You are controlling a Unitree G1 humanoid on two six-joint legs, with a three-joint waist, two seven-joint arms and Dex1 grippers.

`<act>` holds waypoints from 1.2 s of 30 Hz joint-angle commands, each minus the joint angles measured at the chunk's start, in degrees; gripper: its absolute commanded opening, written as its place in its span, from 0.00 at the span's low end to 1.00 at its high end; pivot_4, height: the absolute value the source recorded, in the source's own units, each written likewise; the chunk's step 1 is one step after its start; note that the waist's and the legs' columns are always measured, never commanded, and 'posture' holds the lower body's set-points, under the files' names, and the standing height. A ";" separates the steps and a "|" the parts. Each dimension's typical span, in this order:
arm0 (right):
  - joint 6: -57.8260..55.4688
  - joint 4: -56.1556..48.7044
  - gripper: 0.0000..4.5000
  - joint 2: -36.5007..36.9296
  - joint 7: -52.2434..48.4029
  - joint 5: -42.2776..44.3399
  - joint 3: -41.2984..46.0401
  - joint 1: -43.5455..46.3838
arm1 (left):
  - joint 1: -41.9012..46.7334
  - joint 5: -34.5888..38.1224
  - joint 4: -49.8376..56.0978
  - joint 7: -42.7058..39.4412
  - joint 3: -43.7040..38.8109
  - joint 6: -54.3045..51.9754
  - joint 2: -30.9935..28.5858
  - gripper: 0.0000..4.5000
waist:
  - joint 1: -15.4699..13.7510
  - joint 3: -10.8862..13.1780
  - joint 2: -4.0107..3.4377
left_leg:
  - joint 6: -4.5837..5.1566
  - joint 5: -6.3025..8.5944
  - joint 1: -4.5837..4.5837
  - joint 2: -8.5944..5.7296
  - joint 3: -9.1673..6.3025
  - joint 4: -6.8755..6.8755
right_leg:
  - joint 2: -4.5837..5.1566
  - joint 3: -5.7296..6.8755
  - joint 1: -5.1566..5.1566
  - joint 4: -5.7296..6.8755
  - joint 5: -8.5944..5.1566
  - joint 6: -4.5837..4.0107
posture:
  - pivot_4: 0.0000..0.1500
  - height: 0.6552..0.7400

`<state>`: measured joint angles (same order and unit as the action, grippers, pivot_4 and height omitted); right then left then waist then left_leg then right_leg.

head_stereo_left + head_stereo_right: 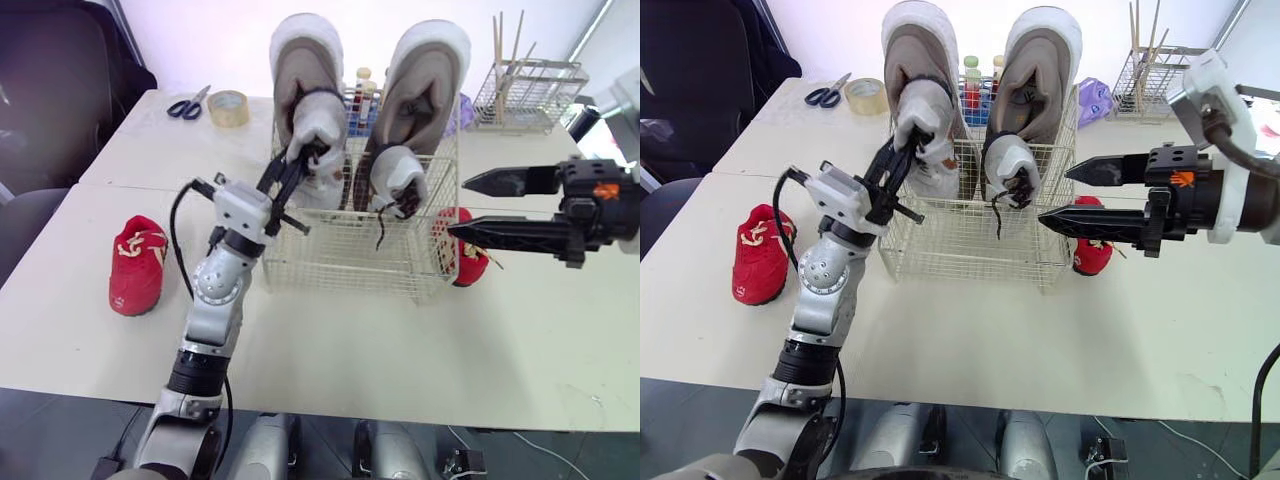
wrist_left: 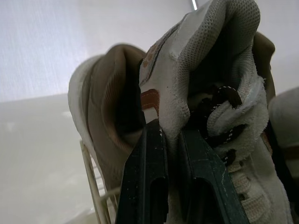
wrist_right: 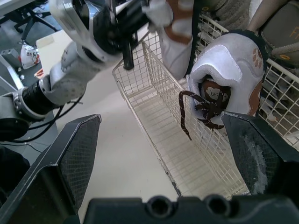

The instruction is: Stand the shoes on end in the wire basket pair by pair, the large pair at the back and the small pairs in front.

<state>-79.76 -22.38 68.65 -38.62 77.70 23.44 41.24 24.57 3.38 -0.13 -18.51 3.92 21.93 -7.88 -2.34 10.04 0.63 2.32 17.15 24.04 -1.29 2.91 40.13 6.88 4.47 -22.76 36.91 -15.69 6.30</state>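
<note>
A wire basket (image 1: 340,275) stands mid-table. Two large grey shoes (image 1: 305,60) (image 1: 430,70) stand on end at its back. In front of the left one, my left gripper (image 1: 300,160) is shut on the side edge of the opening of a small white shoe (image 1: 320,125), holding it upright over the basket; the left wrist view shows the fingers pinching that shoe (image 2: 210,46). A second small white shoe (image 1: 398,170) stands in front of the right large shoe, its dark lace hanging. My right gripper (image 1: 458,206) hovers open beside the basket's right side. One red shoe (image 1: 137,262) lies on the table left, another (image 1: 470,262) right of the basket.
Scissors (image 1: 187,105) and a tape roll (image 1: 229,108) lie at the back left. Bottles (image 1: 362,95) stand behind the basket. A wire rack (image 1: 525,95) with wooden sticks sits back right. A dark chair (image 1: 50,90) is off the table's left.
</note>
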 commanded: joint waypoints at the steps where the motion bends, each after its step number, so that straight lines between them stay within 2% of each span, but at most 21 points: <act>1: 1.68 -0.19 1.00 1.08 0.66 1.81 1.77 -0.05 | -1.28 -1.36 -2.54 0.53 0.71 0.26 0.27 0.01 | -0.12 -0.03 -0.05 | 0.00 0.00 0.00 0.00 -0.02 0.00 | 0.01 0.03 0.01 0.00 0.00 0.00 | 1.00 1.00; 5: 2.43 -0.29 1.00 0.94 1.23 2.84 1.75 -1.06 | -2.57 -0.68 -2.78 1.30 0.01 -4.52 0.43 0.01 | -0.11 -0.18 -0.29 | 0.05 0.03 -0.05 0.00 -0.07 0.01 | 0.05 0.08 0.13 -0.08 0.00 0.00 | 1.00 1.00; 12: 4.35 -0.35 1.00 0.87 1.37 2.50 0.83 -2.29 | -6.53 1.25 6.71 0.11 1.94 -13.67 0.46 0.01 | 0.05 -0.44 -0.73 | 0.28 0.17 -0.19 0.00 -0.09 -0.05 | 0.04 0.11 0.32 -0.26 0.00 0.00 | 1.00 1.00; 15: 5.38 -0.25 1.00 0.31 1.18 1.90 0.10 -2.67 | -8.75 1.62 9.61 0.28 1.77 -15.56 0.26 0.27 | 0.05 -0.47 -0.77 | 0.27 0.17 -0.21 0.00 -0.10 -0.07 | 0.04 0.11 0.36 -0.35 0.00 0.00 | 1.00 1.00; 20: 7.26 0.37 1.00 -0.16 0.23 0.77 -1.48 -2.78 | -10.82 3.25 13.29 -0.37 0.09 -19.01 -1.16 0.83 | 0.09 -0.47 -0.80 | 0.36 0.22 -0.21 0.01 -0.12 -0.08 | 0.04 0.12 0.40 -0.41 0.02 -0.03 | 1.00 1.00; 30: 10.80 1.99 1.00 -1.88 -3.68 -3.64 -5.03 -3.09 | -18.23 6.64 23.98 -1.20 -5.13 -26.24 -7.63 0.83 | 0.27 -0.45 -0.90 | 0.34 0.22 -0.21 0.03 -0.13 -0.17 | 0.02 0.12 0.39 -0.55 0.03 -0.05 | 1.00 1.00; 36: 13.00 2.58 1.00 -2.11 -7.27 -7.05 -5.63 -4.94 | -18.15 6.87 30.73 1.07 -7.74 -32.71 -9.77 0.83 | 0.29 -0.43 -0.91 | 0.25 0.18 -0.01 0.02 -0.13 -0.17 | 0.02 0.14 0.30 -0.75 0.05 -0.08 | 1.00 1.00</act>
<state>-68.43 -19.90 66.22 -44.35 71.80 16.54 36.22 5.82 9.88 26.21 -18.81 -1.45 -9.27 -17.01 -2.05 9.61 -0.28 2.58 17.34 24.07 -1.27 2.78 39.96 6.90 4.61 -22.49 36.13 -15.64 6.23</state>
